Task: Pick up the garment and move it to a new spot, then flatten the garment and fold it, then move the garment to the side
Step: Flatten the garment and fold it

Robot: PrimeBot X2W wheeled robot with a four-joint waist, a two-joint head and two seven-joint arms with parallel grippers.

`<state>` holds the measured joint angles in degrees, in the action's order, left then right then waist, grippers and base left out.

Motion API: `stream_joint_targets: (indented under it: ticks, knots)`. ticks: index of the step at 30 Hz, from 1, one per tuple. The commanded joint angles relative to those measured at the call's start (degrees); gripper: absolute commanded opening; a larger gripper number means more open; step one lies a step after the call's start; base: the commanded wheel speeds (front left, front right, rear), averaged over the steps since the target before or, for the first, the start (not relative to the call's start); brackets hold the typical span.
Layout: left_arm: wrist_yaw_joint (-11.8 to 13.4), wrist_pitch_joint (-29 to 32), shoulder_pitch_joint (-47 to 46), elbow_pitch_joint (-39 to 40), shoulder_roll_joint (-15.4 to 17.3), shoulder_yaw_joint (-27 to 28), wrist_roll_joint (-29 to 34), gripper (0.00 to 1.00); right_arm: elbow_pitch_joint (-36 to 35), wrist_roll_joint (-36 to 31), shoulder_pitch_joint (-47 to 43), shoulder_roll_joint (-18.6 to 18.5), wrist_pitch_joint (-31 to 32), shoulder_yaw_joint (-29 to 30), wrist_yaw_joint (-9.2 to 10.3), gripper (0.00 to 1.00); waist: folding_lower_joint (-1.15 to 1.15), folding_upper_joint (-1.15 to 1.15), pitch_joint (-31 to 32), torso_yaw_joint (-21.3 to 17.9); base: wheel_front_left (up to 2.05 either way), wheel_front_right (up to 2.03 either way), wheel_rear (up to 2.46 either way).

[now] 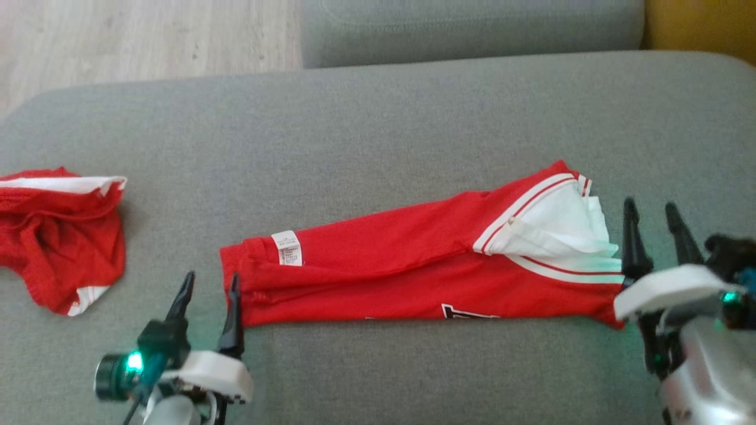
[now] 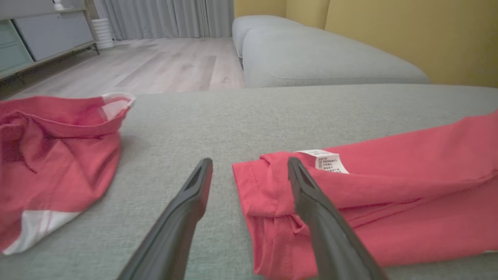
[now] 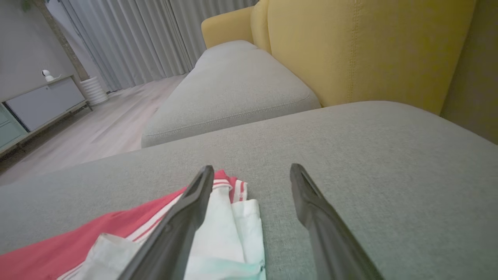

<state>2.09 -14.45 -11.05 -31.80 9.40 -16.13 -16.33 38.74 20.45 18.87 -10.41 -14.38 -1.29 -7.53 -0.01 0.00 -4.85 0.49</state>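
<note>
The garment is a red jersey with white trim, folded into a long band across the grey cushion. Its hem end with a white label points left, its white-lined end points right. My left gripper stands open at the hem end, nothing between its fingers; in the left wrist view the garment has its corner under my right finger. At the white-lined end my right gripper is open and holds nothing; in the right wrist view the white fabric lies by my left finger.
A second red and white garment lies crumpled at the cushion's left edge, also in the left wrist view. Another grey cushion sits behind. Wood floor shows at the far left, a yellow backrest to the right.
</note>
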Motion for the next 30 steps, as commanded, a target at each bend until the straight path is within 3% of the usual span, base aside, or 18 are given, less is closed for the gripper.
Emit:
stream_joint_targets:
  ticks: [1,7,17,22,30]
  knots:
    - [0.5,-0.5,-0.7,2.3,0.5,3.1,0.7,1.0,-1.9,-1.2,-0.7,0.7,-0.6,-0.6,0.04,1.0,0.01,0.0,0.9,0.3,0.0,0.0,0.0]
    - [-0.3,-0.5,4.9,6.6,-2.2,8.0,4.2,1.0,-3.2,-7.4,-5.2,4.1,-0.6,2.3,0.04,1.0,0.01,0.0,3.9,1.0,0.0,0.0,0.0]
    - [-3.5,-0.5,9.6,8.7,-5.3,11.8,7.5,1.0,-1.0,-9.9,-8.1,6.4,-0.6,2.3,0.04,1.0,0.01,0.0,5.3,1.4,0.0,0.0,0.0]
    - [-5.3,-0.5,9.2,7.4,-6.1,12.0,7.9,1.0,2.4,-11.0,-5.0,5.6,-0.6,2.8,0.04,1.0,0.01,0.0,4.2,1.8,0.0,0.0,0.0]
    - [-5.8,-0.5,6.5,6.4,-6.5,11.4,7.4,1.0,11.3,-14.5,3.6,4.4,0.2,4.9,0.04,1.0,0.01,0.0,-1.2,3.1,0.0,0.0,0.0]
